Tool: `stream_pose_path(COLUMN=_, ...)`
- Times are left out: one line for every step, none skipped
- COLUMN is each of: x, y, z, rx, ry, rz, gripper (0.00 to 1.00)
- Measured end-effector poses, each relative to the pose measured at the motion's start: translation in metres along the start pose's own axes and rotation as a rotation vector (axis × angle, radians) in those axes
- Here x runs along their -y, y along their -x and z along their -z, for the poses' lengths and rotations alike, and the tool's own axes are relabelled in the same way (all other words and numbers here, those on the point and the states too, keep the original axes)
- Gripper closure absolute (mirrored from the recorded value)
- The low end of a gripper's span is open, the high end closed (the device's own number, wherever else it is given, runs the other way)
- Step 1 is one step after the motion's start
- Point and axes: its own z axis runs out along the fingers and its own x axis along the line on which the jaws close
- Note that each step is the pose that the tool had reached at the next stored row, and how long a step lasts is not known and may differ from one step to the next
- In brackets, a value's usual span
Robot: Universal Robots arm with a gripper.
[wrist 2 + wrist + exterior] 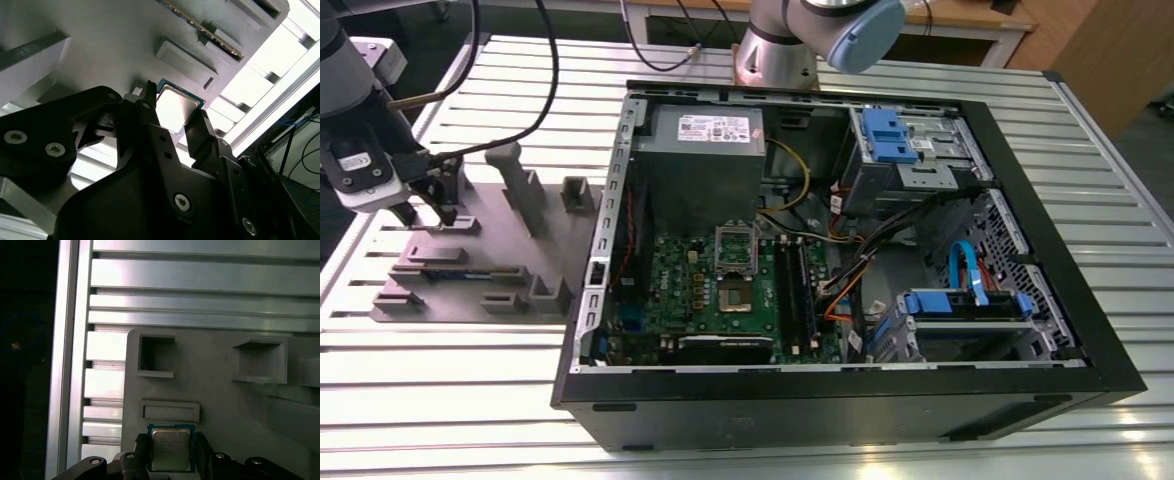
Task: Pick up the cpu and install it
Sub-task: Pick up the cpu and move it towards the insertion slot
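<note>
The cpu point(171, 449) is a small square chip with a shiny silver top and a thin green rim. It sits low on the mauve-grey plastic tray point(500, 255), just beside a raised rectangular block point(170, 411). My gripper point(171, 456) straddles it, one dark finger pressed against each of two opposite edges. In the second wrist view the cpu point(176, 104) shows between the same two fingers point(150, 107) of my gripper point(175, 111). In the exterior view my gripper point(430, 218) hangs over the tray's far end at that view's left. The motherboard socket point(738, 297) lies open inside the computer case.
The open computer case point(854, 390) fills the middle and the exterior view's right, with a grey power-supply box point(700, 135), blue drive brackets point(887, 135) and loose cables. Tall posts point(518, 180) rise from the tray next to my gripper. The slatted metal table point(440, 360) surrounds everything.
</note>
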Motion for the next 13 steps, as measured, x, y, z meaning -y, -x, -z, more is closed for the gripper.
stream_pose_path(x=0.0000, y=0.0000, z=0.0003, rx=-0.0001, ry=0.0000, rz=0.000, gripper=0.53)
stream_pose_path(x=0.0000, y=0.0000, z=0.0005, rx=0.0000, ry=0.0000, rz=0.000, gripper=0.53)
stream_pose_path(x=0.0000, y=0.0000, z=0.0008, rx=0.0000, ry=0.0000, rz=0.000, gripper=0.53)
stream_pose_path(x=0.0000, y=0.0000, z=0.0011, rx=0.0000, ry=0.0000, rz=0.000, gripper=0.53)
stream_pose_path(x=0.0000, y=0.0000, z=0.0014, rx=0.0000, ry=0.0000, rz=0.000, gripper=0.53)
stream_pose_path(x=-0.0001, y=0.0000, z=0.0016, rx=0.0000, ry=0.0001, rz=0.000, gripper=0.53)
stream_pose_path(x=-0.0001, y=0.0000, z=0.0021, rx=0.0000, ry=0.0000, rz=0.000, gripper=0.53)
stream_pose_path(x=-0.0001, y=-0.0001, z=0.0027, rx=-0.0001, ry=0.0000, rz=0.000, gripper=0.53)
stream_pose_path(x=-0.0001, y=0.0000, z=0.0029, rx=-0.0001, ry=0.0000, rz=0.000, gripper=0.53)
stream_pose_path(x=-0.0001, y=-0.0001, z=0.0030, rx=-0.0001, ry=-0.0001, rz=0.000, gripper=0.53)
stream_pose_path(x=-0.0001, y=-0.0001, z=0.0032, rx=-0.0001, ry=0.0000, rz=0.000, gripper=0.53)
stream_pose_path(x=-0.0001, y=-0.0001, z=0.0035, rx=-0.0001, ry=0.0000, rz=0.000, gripper=0.53)
stream_pose_path(x=-0.0001, y=-0.0001, z=0.0037, rx=0.0000, ry=0.0000, rz=0.000, gripper=0.53)
